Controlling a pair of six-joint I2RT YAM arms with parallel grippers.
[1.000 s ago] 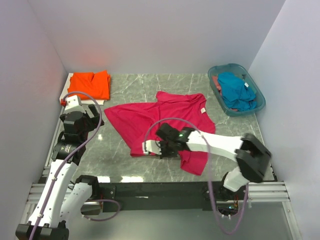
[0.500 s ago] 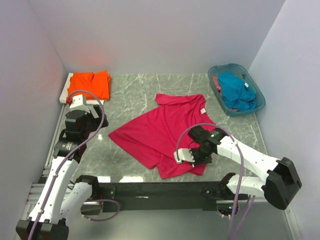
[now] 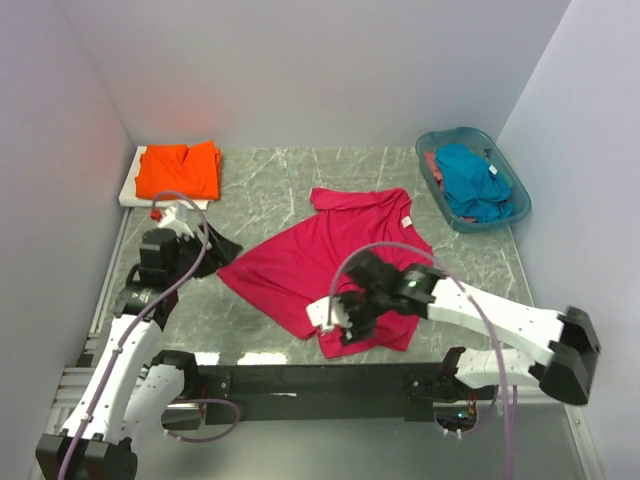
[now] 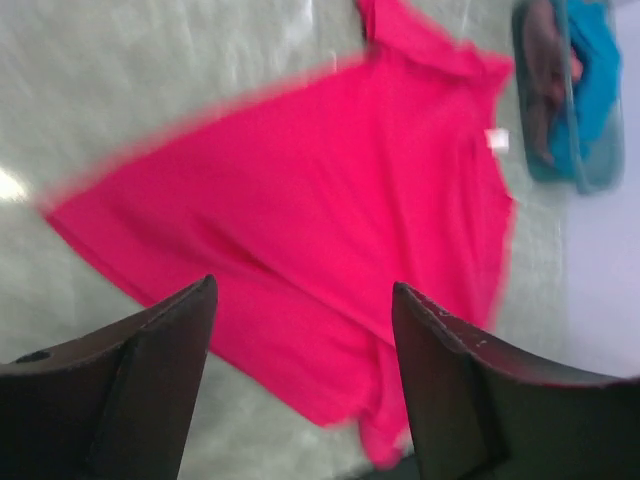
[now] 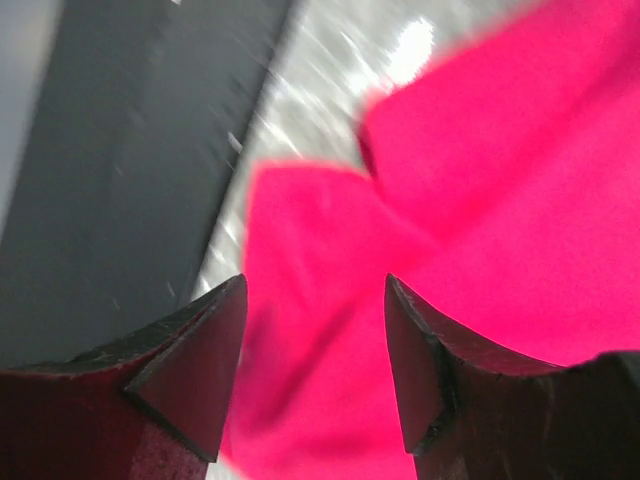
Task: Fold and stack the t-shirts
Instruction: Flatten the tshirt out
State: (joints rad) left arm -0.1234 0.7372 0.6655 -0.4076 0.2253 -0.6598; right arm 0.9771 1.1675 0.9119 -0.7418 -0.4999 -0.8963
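Note:
The magenta-red t-shirt [image 3: 320,262] lies spread out in the middle of the table, its white neck label [image 3: 406,221] at the back right. My left gripper [image 3: 222,247] hangs open at the shirt's left corner; in the left wrist view the left gripper [image 4: 302,290] holds nothing over the magenta-red shirt [image 4: 330,190]. My right gripper [image 3: 345,322] is open over the shirt's near hem. In the right wrist view the right gripper [image 5: 315,290] is empty above the cloth [image 5: 480,200]. The orange t-shirt [image 3: 180,170] lies folded at the back left. The teal-blue t-shirt [image 3: 472,178] sits in the basket.
The translucent teal basket [image 3: 520,200] stands at the back right by the wall. A white board [image 3: 130,193] lies under the orange shirt. The black front rail [image 3: 300,380] runs just before the shirt's hem. Walls close the left, back and right sides.
My right gripper pulled the spread shirt toward the front right, then opened and let it go. My left gripper moved forward and right to the shirt's left corner.

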